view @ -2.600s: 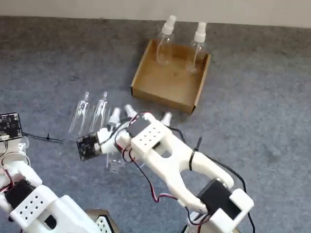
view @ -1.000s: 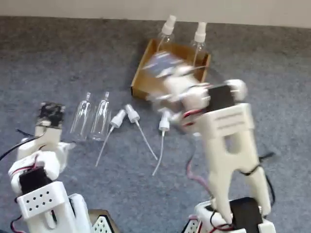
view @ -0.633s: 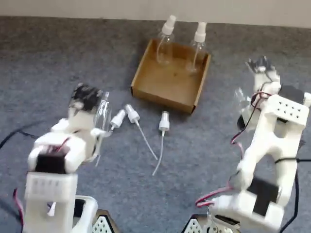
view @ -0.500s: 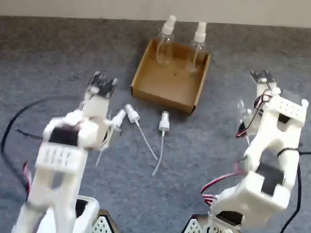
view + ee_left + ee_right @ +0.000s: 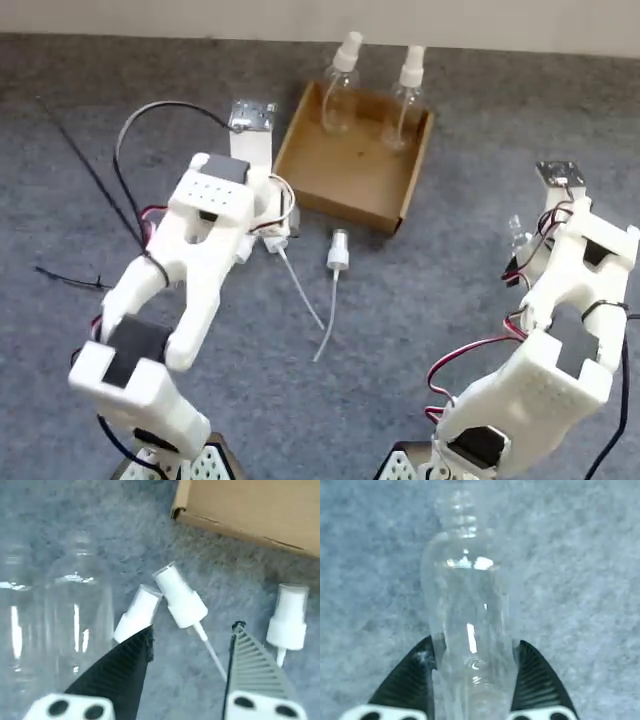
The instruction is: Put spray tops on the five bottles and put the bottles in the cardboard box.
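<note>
Since the left tool (image 5: 192, 628) hangs part open and empty, it should drop squarely over the middle spray top (image 5: 181, 600), which lies on the worktop (image 5: 450, 300) just ahead of the opening at centre frame, its tube running into the gap. At the high view's right, the right tool (image 5: 474, 647) clamps a clear bottle (image 5: 467, 590).

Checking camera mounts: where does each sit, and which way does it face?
High view: fixed overhead, looking down at cardboard box, left arm and right arm.
Left wrist view: on left arm, facing spray tops past the open left gripper.
Right wrist view: on right arm, facing the bottle in the right gripper.
High and left wrist views share the cardboard box.
</note>
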You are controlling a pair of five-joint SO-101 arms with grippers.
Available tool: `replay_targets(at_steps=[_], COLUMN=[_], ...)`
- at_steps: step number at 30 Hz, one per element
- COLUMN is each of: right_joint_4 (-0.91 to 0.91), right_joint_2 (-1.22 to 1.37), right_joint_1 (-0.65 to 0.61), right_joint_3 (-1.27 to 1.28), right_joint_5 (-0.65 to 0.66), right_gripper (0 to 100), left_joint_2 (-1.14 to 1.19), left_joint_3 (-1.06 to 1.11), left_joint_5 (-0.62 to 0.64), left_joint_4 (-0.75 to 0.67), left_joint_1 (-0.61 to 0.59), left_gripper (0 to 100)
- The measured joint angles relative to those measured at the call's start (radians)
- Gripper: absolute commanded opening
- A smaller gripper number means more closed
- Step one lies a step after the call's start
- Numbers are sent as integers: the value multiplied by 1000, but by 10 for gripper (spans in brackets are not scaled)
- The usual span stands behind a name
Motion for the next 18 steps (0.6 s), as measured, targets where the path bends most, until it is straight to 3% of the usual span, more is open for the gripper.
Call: replay_targets(at_steps=[13, 18], right_joint_4=[-8, -6], right_joint_2=[60, 60], right_joint_1=[2, 2], right_joint_3=[-17, -17], right_joint_5=[0, 0], right_gripper=[8, 84], left_joint_2=[152, 187], left_joint_3=[-9, -14], left_joint_5=[94, 95], left_joint_4=[-138, -143], left_joint_1=[26, 28], left_gripper=[227, 222])
